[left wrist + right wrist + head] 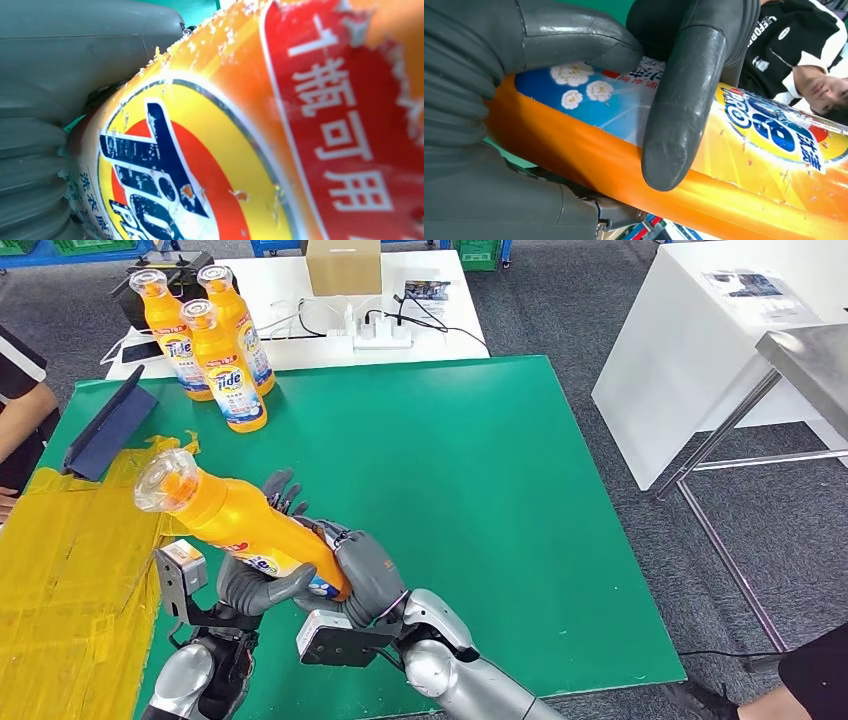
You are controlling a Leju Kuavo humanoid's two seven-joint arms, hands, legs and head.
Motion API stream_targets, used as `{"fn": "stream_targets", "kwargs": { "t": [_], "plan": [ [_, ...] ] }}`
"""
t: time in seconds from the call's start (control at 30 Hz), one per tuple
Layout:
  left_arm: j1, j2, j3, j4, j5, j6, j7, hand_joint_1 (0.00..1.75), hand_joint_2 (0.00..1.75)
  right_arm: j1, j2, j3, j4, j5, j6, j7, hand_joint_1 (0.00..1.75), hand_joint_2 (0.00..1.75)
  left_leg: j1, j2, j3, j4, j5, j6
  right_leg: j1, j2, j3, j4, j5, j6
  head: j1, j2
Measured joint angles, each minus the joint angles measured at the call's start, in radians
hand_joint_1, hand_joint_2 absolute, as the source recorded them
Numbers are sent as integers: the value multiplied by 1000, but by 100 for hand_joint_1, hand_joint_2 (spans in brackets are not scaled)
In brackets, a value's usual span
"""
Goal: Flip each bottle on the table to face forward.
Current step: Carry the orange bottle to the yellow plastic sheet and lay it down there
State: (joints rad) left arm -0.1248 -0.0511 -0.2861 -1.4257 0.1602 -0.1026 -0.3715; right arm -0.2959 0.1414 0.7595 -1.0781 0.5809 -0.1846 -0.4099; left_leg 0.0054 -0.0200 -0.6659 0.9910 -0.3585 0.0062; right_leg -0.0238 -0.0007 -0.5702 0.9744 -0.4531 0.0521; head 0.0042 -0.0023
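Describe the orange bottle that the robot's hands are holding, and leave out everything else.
The held bottle is glossy orange plastic with a clear cap over an orange top. It carries a Tide logo label in yellow, red and blue, a red panel with white Chinese characters, and a blue patch with white flowers. It lies tilted above the green table, cap end up and toward the robot's left. The left hand cradles its lower body; the right hand wraps its base, fingers across the label.
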Motion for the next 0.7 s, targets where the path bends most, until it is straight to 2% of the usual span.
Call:
{"fn": "stream_targets", "kwargs": {
  "t": [0.7],
  "plan": [
    [0, 0, 0, 1, 18, -3, 2, 0, 175, 5, -4, -4, 13, 3, -14, 11, 175, 175, 0, 0, 0, 0, 0, 0, 0, 0, 0, 0, 0, 0, 0, 0]
  ]
}}
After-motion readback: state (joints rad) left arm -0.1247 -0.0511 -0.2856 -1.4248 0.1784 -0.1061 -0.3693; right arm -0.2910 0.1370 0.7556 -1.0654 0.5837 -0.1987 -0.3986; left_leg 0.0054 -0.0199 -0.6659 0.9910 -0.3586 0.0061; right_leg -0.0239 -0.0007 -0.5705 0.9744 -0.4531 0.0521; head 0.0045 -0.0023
